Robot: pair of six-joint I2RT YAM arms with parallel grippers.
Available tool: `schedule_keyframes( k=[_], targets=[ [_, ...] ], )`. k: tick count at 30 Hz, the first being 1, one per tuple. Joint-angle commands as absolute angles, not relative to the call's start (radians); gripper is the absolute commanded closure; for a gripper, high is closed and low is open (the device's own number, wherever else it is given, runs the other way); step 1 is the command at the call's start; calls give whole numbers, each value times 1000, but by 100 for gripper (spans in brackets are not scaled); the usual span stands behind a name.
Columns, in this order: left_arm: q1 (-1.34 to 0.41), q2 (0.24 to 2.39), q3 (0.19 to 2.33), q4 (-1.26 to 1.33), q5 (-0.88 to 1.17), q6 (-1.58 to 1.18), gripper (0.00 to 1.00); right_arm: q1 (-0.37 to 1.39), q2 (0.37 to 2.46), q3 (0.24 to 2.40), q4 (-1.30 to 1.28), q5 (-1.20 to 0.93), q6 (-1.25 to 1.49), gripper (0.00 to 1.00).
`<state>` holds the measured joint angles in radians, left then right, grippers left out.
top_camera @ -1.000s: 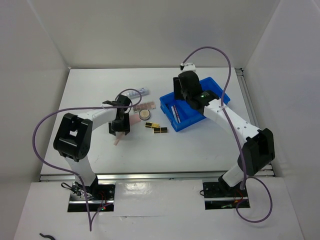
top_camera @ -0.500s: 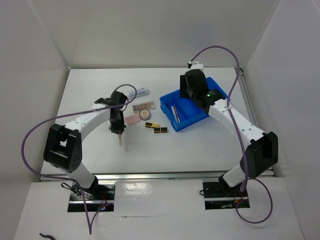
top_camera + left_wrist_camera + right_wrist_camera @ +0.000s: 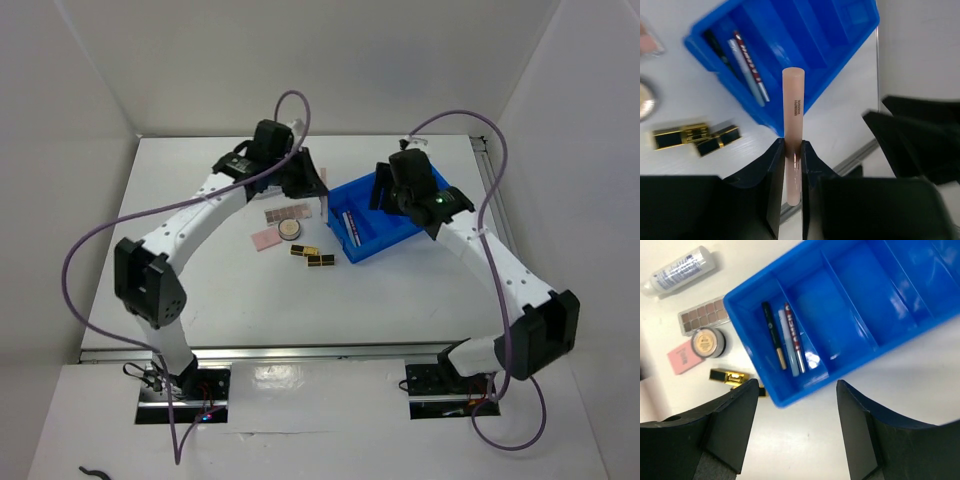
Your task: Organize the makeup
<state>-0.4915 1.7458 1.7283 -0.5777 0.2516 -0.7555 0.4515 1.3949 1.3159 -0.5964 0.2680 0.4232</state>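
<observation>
Makeup lies partly on the tabletop [image 3: 420,300] and partly in the blue bin [image 3: 390,228]. The left jaws are clamped on the pink stick [image 3: 793,107]. They pinch it near its middle from both sides, and the stick juts out both ways from the jaws, with a small printed code on its side. From above, the left arm [image 3: 190,225] reaches to the far middle of the tabletop, and the stick hangs at the bin's left edge. Whether it touches the wall I cannot tell.

The right jaws stand apart with nothing between them, above the bin.

Three pencils lie side by side, lengthwise, in the bin's leftmost compartment: a black-and-gold pencil [image 3: 772,335], a pale pencil [image 3: 788,347] and a red-and-silver pencil [image 3: 794,332].

The other pieces lie on the tabletop to the left of the bin. The clear tube [image 3: 680,271] is the farthest. Nearer than the tube is the brown palette [image 3: 288,213], and the round compact [image 3: 290,229] sits just on the palette's near side. The pink pad [image 3: 265,240] lies just beside the compact, on its left. The small black-and-gold cases [image 3: 321,260] lie close together near the bin's near left corner, apart from the bin.
</observation>
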Motion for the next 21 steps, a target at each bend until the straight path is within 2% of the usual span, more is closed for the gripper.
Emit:
schedule_keyframes(
  k=[1,4,9,12,15,21],
  targets=[
    [-552,1870,1759,-436,351,-932,100,443,1252,1279,-673,290,535,29],
    [-603,1957,1787,-339,298,-1020,100,434,1142,1229,-710,313,598,29],
    [-670,2083,1928,-395,79,-1072,100,434,996,1169,-732,322,618,29],
    [-680,2146,1968,-407,26,-1103,86,434,985,1178,-775,322,618,29],
    [-680,2186,1994,-449,-26,-1123,79,425,985,1178,-795,333,600,29],
    [-680,2195,1993,-489,-114,-1169,79,425,997,1178,-795,333,569,28]
  ],
)
